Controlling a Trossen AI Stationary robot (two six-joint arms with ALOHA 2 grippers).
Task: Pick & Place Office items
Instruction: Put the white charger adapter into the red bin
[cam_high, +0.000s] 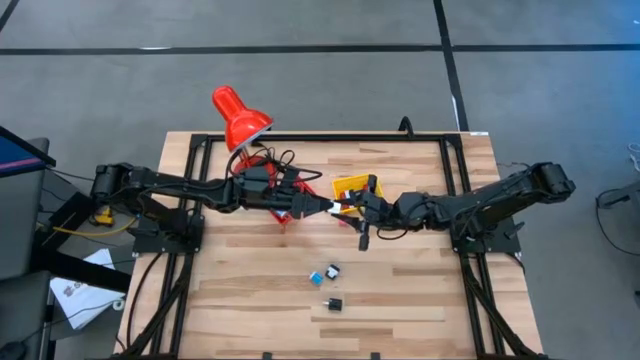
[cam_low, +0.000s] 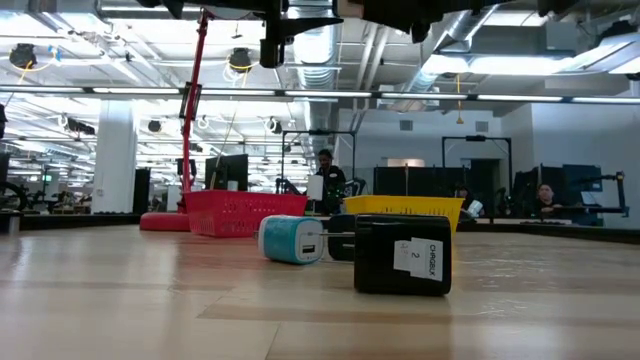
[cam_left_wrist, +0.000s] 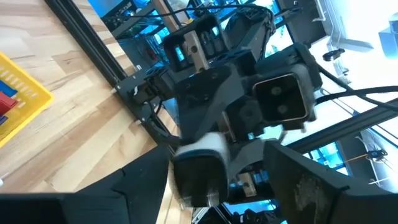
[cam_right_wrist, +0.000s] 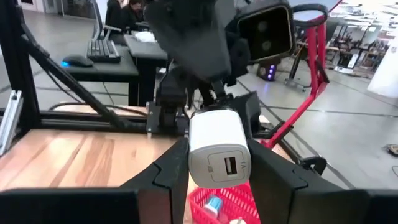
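A white charger block (cam_right_wrist: 217, 146) hangs in the air over the table's middle, between my two grippers (cam_high: 336, 207). My right gripper (cam_right_wrist: 217, 177) comes in level from the right and is shut on it. My left gripper (cam_left_wrist: 217, 190) comes in level from the left. It is open, with its fingers on either side of the block's other end (cam_left_wrist: 199, 165) and a gap showing beside one finger. A cyan piece (cam_high: 316, 277), a black-and-white piece (cam_high: 332, 270) and a black block (cam_high: 333, 303) lie flat on the near half of the table. My right gripper pinches the white block's two side faces (cam_right_wrist: 193, 163) between its two fingers (cam_right_wrist: 166, 177). The fingers are level and come from the table's right side. The block sits level with its socket face toward my wrist camera, lifted clear of the table, to the right of the red basket.
A yellow basket (cam_high: 355, 187) stands just behind the grippers. A red basket (cam_right_wrist: 217, 202) with small pieces sits under my left arm. The red desk lamp (cam_high: 238, 115) stands at the far left. Black frame rails (cam_high: 455, 190) run along both sides. People sit at desks beyond the table (cam_low: 325, 170).
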